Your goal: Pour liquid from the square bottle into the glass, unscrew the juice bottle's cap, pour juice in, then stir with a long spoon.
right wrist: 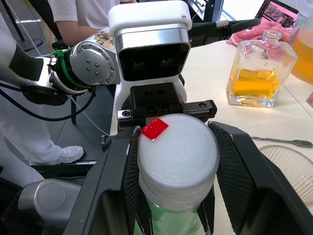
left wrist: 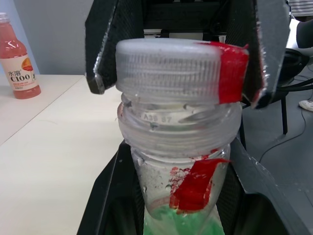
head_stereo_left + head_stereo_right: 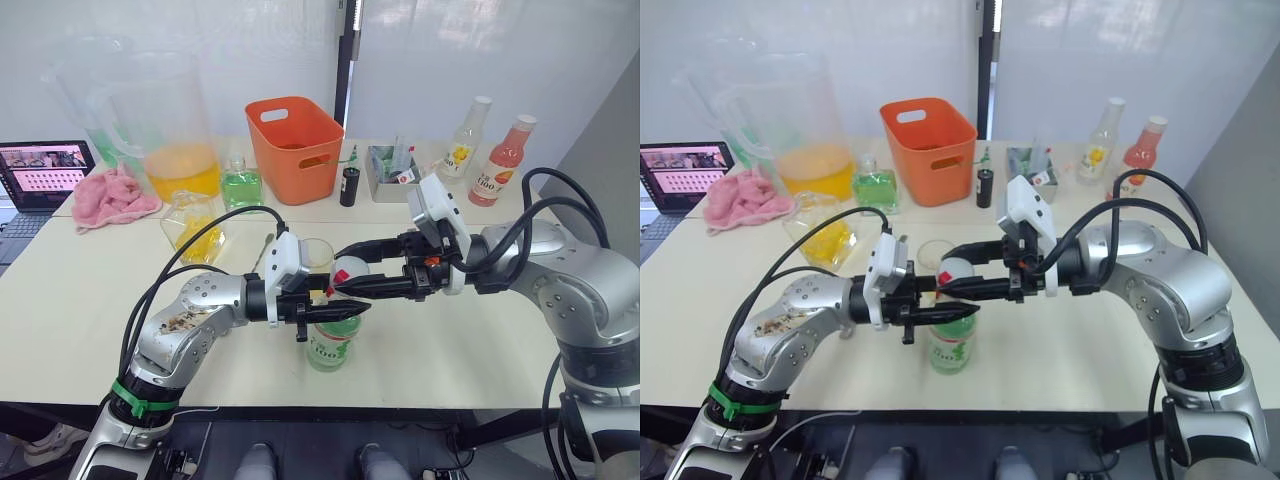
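Right fingers (image 1: 230, 181) press both sides of the white cap (image 1: 177, 149) of the juice bottle (image 3: 333, 345); the right arm reaches in level from 3 o'clock. Left fingers (image 3: 340, 312) pinch the bottle neck just below, arm extended from 9 o'clock. The bottle stands upright at the counter (image 3: 90, 300) front edge, holding pale green liquid. The glass (image 3: 316, 256) stands just behind at 12 o'clock. The square bottle (image 3: 192, 226), part-filled with yellow liquid, sits at 10 o'clock. The long spoon (image 3: 264, 250) lies between them.
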`<action>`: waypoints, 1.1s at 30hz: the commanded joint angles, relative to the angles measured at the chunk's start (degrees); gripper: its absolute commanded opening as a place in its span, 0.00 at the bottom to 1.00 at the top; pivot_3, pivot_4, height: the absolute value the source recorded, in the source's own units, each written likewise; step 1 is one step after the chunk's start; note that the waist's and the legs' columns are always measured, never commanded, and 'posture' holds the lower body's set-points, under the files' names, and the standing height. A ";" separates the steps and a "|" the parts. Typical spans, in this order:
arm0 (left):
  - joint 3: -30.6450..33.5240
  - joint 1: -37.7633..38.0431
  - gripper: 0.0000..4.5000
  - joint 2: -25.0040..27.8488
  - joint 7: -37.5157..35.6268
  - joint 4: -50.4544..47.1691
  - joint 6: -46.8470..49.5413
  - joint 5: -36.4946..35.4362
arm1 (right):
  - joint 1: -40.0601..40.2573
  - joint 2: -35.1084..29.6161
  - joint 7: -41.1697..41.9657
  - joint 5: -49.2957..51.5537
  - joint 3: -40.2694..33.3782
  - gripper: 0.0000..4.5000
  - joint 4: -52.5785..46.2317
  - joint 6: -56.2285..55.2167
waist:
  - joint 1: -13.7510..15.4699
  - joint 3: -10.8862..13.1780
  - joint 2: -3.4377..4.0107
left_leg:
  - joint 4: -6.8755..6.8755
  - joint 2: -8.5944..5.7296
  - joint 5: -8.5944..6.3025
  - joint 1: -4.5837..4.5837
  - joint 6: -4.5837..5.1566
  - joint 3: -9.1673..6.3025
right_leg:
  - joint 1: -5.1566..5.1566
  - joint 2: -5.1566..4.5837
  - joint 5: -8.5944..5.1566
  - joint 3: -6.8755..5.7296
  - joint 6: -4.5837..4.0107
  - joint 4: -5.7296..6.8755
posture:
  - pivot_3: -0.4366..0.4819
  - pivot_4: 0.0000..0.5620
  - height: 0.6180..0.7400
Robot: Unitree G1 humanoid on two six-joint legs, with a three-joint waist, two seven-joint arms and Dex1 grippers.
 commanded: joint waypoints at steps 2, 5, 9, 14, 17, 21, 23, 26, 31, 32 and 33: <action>-0.65 0.58 0.29 0.12 1.12 -0.20 0.46 1.42 | -0.88 0.38 -0.08 -0.31 -0.88 0.37 0.31 -1.85 | 0.00 0.00 0.00 | 0.00 0.00 0.00 0.00 0.00 0.00 | 0.00 0.00 0.00 0.00 0.00 0.00 | 0.48 0.27 0.99; -0.75 0.53 0.29 0.10 1.18 -0.14 0.45 1.43 | -1.10 0.56 -0.11 -0.47 -1.03 0.37 0.79 -2.25 | -0.01 0.00 0.00 | 0.00 0.00 0.00 0.00 0.00 0.00 | 0.00 0.00 0.00 0.00 0.00 0.00 | 0.48 0.27 0.99; -0.76 0.62 0.29 0.02 1.18 -0.09 0.35 1.44 | -3.36 1.33 -1.19 2.44 -3.22 0.37 1.36 0.25 | -0.10 0.00 0.00 | 0.00 0.00 0.00 0.00 0.00 0.00 | -0.01 0.00 0.00 0.00 0.00 0.01 | 0.48 0.27 0.99; -0.75 0.88 0.29 -0.29 1.42 -0.10 0.31 1.60 | -5.75 0.43 -2.03 6.36 -5.85 0.37 1.63 3.56 | -0.05 0.00 0.01 | 0.00 -0.01 0.00 -0.02 0.00 0.01 | -0.02 0.00 0.01 0.01 0.00 0.02 | 0.48 0.27 0.99; -0.80 0.95 0.29 -0.41 1.48 -0.07 0.23 1.64 | -6.42 -0.34 -2.28 7.92 -6.81 0.36 1.63 4.82 | 0.15 0.00 0.00 | 0.00 0.00 0.00 0.00 0.00 -0.01 | 0.02 0.00 0.00 -0.01 0.00 -0.01 | 0.48 0.27 0.99; -0.82 0.95 0.28 -0.45 1.46 -0.01 0.10 1.65 | -7.01 -1.87 -2.81 9.32 -8.30 0.36 2.32 6.03 | 0.17 0.00 0.00 | -0.01 0.00 0.00 -0.01 0.00 0.00 | 0.00 0.00 0.00 0.00 -0.01 -0.01 | 0.48 0.27 0.99; -0.88 0.91 0.28 -0.50 1.43 0.09 0.02 1.71 | -6.88 -4.02 -3.01 7.42 -9.31 0.36 4.37 5.11 | 0.25 0.00 0.00 | 0.00 0.00 0.00 -0.02 0.00 0.00 | 0.00 0.00 0.00 0.00 0.00 -0.02 | 0.48 0.27 0.99; -0.99 0.85 0.28 -0.60 1.43 0.19 -0.09 1.78 | -6.13 -6.67 -3.18 4.16 -10.21 0.36 7.72 2.71 | 0.31 0.00 0.00 | 0.02 -0.01 0.00 -0.02 0.00 0.01 | 0.02 -0.01 0.00 0.00 0.00 -0.08 | 0.48 0.27 0.99; -1.06 0.98 0.28 -0.68 1.47 0.25 -0.35 1.94 | -1.89 -13.12 -5.06 -7.82 -11.93 0.36 19.18 -6.55 | 0.65 0.00 -0.01 | 0.01 -0.01 0.00 -0.02 0.00 0.02 | 0.02 -0.02 0.00 0.00 -0.01 -0.11 | 0.48 0.27 0.99; -1.05 1.01 0.28 -0.69 1.55 0.27 -0.45 2.05 | -0.95 -13.84 -5.85 -9.65 -12.45 0.36 21.35 -8.22 | 0.74 0.00 -0.01 | 0.02 -0.01 0.00 -0.03 0.00 0.03 | 0.02 -0.02 0.00 0.00 -0.01 -0.17 | 0.48 0.27 0.99; -1.09 1.08 0.28 -0.66 1.59 0.22 -0.48 2.13 | 0.17 -14.37 -6.82 -11.38 -13.01 0.36 23.50 -9.80 | 0.81 0.00 -0.01 | 0.02 -0.01 0.00 -0.03 0.00 0.05 | 0.03 -0.02 0.00 0.01 -0.01 -0.19 | 0.48 0.27 0.99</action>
